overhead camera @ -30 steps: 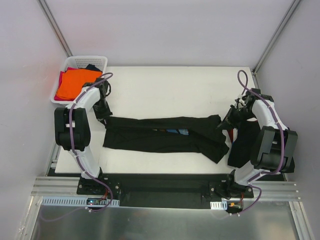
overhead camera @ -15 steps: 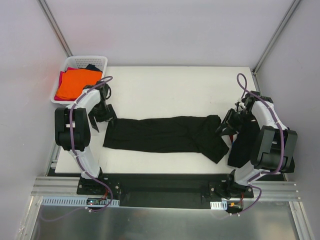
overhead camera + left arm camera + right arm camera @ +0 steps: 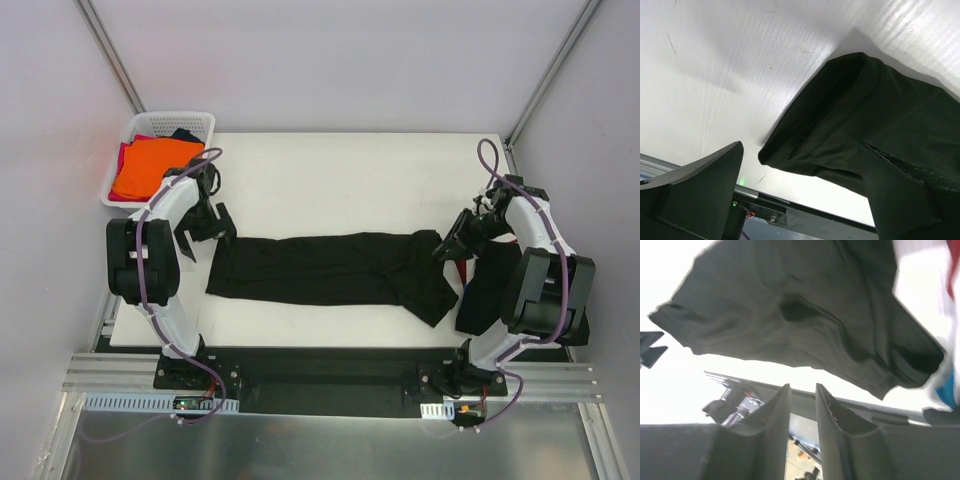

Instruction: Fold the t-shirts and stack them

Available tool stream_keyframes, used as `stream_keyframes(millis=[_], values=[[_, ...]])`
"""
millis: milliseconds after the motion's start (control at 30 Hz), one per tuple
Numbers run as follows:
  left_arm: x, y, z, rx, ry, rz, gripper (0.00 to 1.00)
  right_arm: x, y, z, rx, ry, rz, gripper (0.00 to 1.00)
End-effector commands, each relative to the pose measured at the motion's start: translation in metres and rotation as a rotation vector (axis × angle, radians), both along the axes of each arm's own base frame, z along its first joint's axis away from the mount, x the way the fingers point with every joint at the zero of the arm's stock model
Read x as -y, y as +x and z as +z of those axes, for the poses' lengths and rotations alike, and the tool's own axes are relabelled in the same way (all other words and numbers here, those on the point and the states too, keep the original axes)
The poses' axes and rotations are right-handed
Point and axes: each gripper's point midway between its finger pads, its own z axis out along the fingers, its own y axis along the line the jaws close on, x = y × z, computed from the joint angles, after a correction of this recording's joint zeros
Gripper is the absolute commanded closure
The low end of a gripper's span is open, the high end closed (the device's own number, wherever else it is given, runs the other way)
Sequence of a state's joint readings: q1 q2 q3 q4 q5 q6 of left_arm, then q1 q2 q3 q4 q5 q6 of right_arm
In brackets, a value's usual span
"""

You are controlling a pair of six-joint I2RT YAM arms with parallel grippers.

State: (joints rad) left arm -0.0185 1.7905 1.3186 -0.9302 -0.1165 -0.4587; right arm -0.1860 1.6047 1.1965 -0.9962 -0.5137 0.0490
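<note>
- Both ends of the black t-shirt (image 3: 330, 268) have been let go since a second ago; it is laid as a long strip across the table (image 3: 350, 170).
- Left gripper (image 3: 207, 235) is spread wide, just beside the left end.
- Right gripper (image 3: 450, 245) is slightly parted, nothing pinched.
- Risk: the right end is bunched; a crooked cross-fold could result if it is regripped unsmoothed.

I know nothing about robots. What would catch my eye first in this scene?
A black t-shirt, folded into a long band, stretches across the white table between two arms, with the left gripper open at one end and the right gripper at the other. In the far left corner, a white basket holds a bright orange shirt.
</note>
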Motion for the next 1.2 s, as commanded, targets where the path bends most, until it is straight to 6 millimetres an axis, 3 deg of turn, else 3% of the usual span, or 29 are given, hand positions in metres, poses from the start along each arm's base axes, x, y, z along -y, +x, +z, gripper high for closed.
stream_keyframes(millis=[0, 100, 133, 167, 200, 267, 300, 433, 600, 800, 1000, 1167], values=[[0.013, 0.019, 0.027, 0.088, -0.048, 0.032, 0.04, -0.008, 0.024, 0.005, 0.021, 0.074, -0.041, 0.75], [0.032, 0.024, 0.026, 0.088, -0.080, 0.012, 0.16, -0.012, 0.026, -0.002, 0.010, 0.078, -0.025, 0.95], [0.037, 0.024, 0.026, 0.086, -0.083, 0.001, 0.27, -0.014, 0.027, -0.003, 0.016, 0.078, -0.020, 0.99], [0.048, 0.024, 0.027, 0.090, -0.082, -0.031, 0.56, -0.015, 0.028, -0.002, 0.020, 0.078, -0.015, 0.99], [0.054, 0.027, 0.029, 0.104, -0.073, -0.051, 0.70, -0.017, 0.028, -0.002, 0.025, 0.079, -0.009, 0.99], [0.072, 0.026, 0.032, 0.113, -0.064, -0.114, 0.94, -0.018, 0.032, 0.002, 0.046, 0.077, -0.004, 0.99], [0.078, 0.029, 0.036, 0.129, -0.057, -0.132, 1.00, -0.020, 0.032, 0.003, 0.048, 0.077, 0.001, 0.99], [0.109, 0.029, 0.035, 0.128, -0.079, -0.219, 1.00, -0.030, 0.033, 0.003, 0.047, 0.090, 0.014, 0.99], [0.126, 0.026, 0.007, 0.033, -0.149, -0.240, 1.00, -0.057, 0.015, -0.007, -0.001, 0.102, 0.062, 0.99], [0.127, 0.020, -0.006, -0.023, -0.170, -0.323, 1.00, -0.079, -0.013, -0.021, -0.057, 0.115, 0.096, 0.99], [0.121, -0.004, -0.014, -0.079, -0.176, -0.331, 1.00, -0.080, -0.032, -0.027, -0.092, 0.103, 0.108, 0.99], [0.118, -0.008, -0.020, -0.102, -0.165, -0.336, 1.00, -0.078, -0.041, -0.030, -0.122, 0.094, 0.125, 0.99]])
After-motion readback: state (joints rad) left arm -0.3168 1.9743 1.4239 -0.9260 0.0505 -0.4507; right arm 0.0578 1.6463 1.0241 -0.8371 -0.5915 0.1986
